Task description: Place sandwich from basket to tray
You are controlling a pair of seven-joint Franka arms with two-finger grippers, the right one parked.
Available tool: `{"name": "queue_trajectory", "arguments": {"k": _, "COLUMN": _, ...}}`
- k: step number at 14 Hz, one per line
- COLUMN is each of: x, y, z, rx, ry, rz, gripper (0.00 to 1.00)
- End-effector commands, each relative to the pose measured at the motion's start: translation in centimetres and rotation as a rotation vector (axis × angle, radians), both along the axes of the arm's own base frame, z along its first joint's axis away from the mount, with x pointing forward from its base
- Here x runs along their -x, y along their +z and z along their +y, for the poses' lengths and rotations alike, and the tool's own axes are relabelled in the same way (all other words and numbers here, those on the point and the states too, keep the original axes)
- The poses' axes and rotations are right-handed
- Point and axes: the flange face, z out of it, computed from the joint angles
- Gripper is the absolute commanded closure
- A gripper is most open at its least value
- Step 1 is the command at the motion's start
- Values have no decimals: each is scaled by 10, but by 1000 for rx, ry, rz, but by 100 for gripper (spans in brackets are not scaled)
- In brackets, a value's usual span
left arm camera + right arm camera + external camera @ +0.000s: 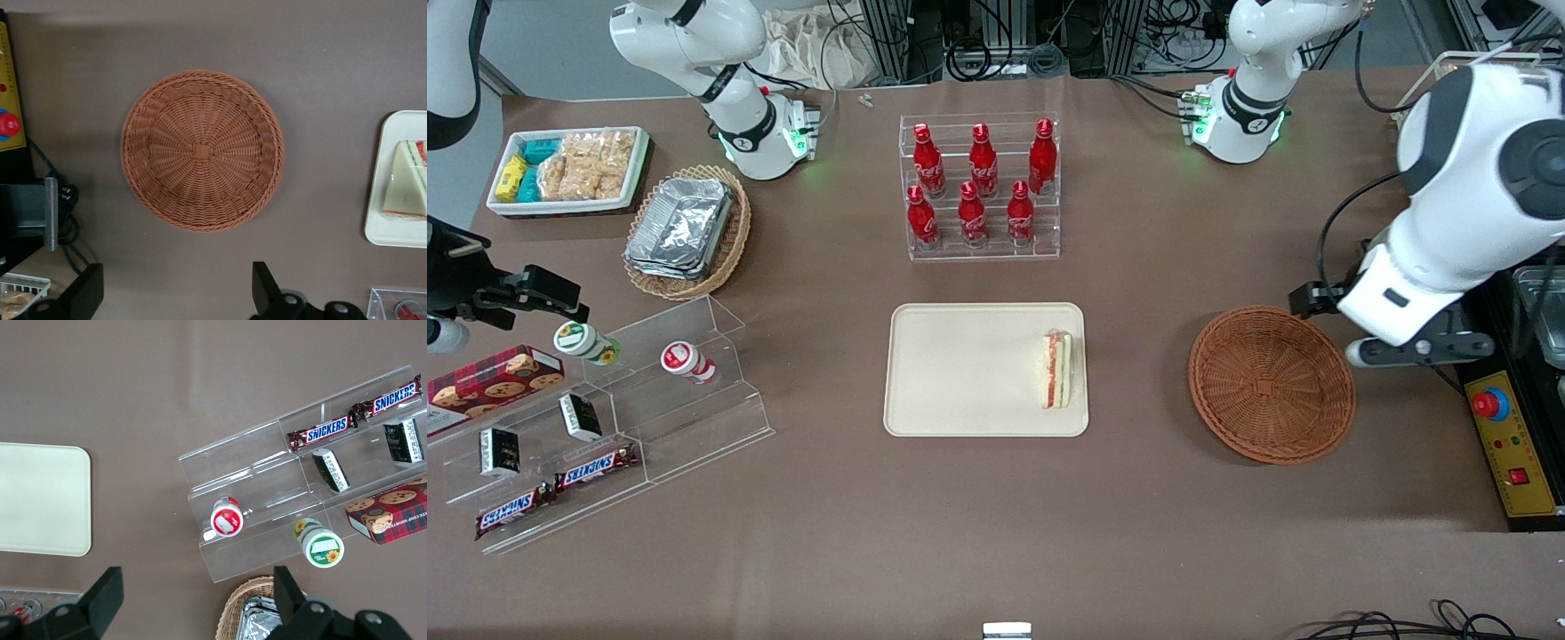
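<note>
The sandwich (1058,369) lies on the cream tray (960,373), at the tray's end nearest the round wicker basket (1272,384); it also shows in the left wrist view (405,183), with the tray's edge (393,227). The basket is empty (202,150). My left gripper (177,280) is open and holds nothing. It hangs high above the table beside the basket, at the rim toward the working arm's end, apart from sandwich and basket.
A clear rack of red cola bottles (983,187) stands farther from the camera than the tray. An oval basket of foil trays (685,231), a white snack tray (569,169) and an acrylic snack stand (605,418) lie toward the parked arm's end. A yellow control box (1503,444) sits beside the basket.
</note>
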Motion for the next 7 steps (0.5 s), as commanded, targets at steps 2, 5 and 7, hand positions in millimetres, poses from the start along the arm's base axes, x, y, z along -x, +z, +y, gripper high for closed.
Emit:
{"name": "queue_trajectory", "arguments": {"k": 2, "x": 4, "y": 12, "z": 15, "rx": 92, "ry": 33, "rz": -3, "gripper": 0}}
{"name": "queue_trajectory", "arguments": {"k": 5, "x": 1, "y": 15, "z": 20, "rx": 91, "ry": 36, "rz": -10, "gripper": 0}}
{"name": "queue_trajectory", "arguments": {"k": 7, "x": 0, "y": 15, "z": 20, "rx": 87, "ry": 32, "rz": -10, "gripper": 0}}
